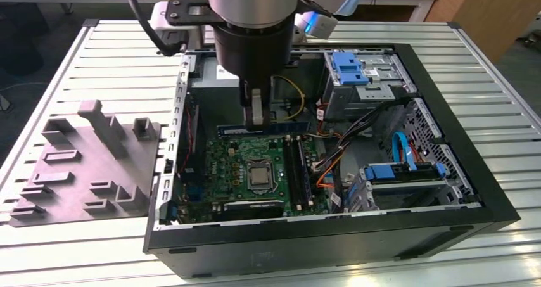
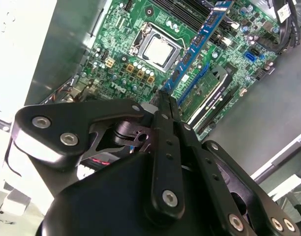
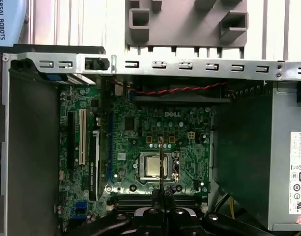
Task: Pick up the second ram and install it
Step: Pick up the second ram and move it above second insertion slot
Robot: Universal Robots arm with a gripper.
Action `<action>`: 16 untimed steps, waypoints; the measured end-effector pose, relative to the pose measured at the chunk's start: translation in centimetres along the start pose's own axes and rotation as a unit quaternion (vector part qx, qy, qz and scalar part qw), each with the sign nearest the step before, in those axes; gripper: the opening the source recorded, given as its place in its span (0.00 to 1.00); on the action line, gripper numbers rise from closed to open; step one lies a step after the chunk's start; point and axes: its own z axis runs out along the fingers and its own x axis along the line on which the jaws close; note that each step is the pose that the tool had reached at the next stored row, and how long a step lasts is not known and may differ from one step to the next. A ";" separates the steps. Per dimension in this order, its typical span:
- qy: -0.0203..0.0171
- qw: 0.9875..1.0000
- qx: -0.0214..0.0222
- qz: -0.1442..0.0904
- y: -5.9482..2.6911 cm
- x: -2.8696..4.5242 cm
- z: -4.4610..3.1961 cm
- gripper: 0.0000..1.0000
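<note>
The claw [image 1: 253, 122] is gripping the ram [image 1: 283, 128], closed tight on it and holding it level above the board [image 1: 228, 166]; its tips are covering part of the stick, and the arm [image 1: 253, 33] is hiding the far corner of the case [image 1: 338, 227]; in the first wrist view the ram [image 3: 161, 157] is showing edge-on, a thin line over the socket [image 3: 153, 166], its chips impossible to make out, while the claw's body is cutting off most of the slots [image 3: 155, 200]; in the exterior view the ram is lying crosswise to those slots [image 1: 296, 170]; cables [image 1: 330, 163] are crowding them on the exterior view's right; the case walls are ringing the board; a grey tray [image 1: 85, 166] is sitting outside on the table [image 1: 473, 65].
</note>
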 end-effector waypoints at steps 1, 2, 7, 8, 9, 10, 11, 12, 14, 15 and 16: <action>0.000 1.000 0.000 0.000 -0.06 0.01 0.14 0.12; 0.000 1.000 0.000 0.000 -0.12 0.02 0.28 0.12; 0.000 1.000 0.000 0.000 -0.34 0.04 0.89 0.12; 0.000 1.000 0.000 0.000 -0.36 0.05 1.02 0.12; 0.000 1.000 0.000 0.000 -0.38 0.06 1.15 0.12; 0.000 1.000 0.000 0.000 -0.40 0.06 1.28 0.12; 0.000 1.000 0.000 0.000 -0.42 0.07 1.42 0.12; 0.000 1.000 0.000 0.000 -0.43 0.07 1.54 0.12; 0.000 1.000 0.000 0.000 -0.46 0.08 1.72 0.12; 0.000 1.000 0.000 0.000 -0.46 0.08 1.75 0.12; 0.000 1.000 0.000 0.000 -0.46 0.08 1.75 0.12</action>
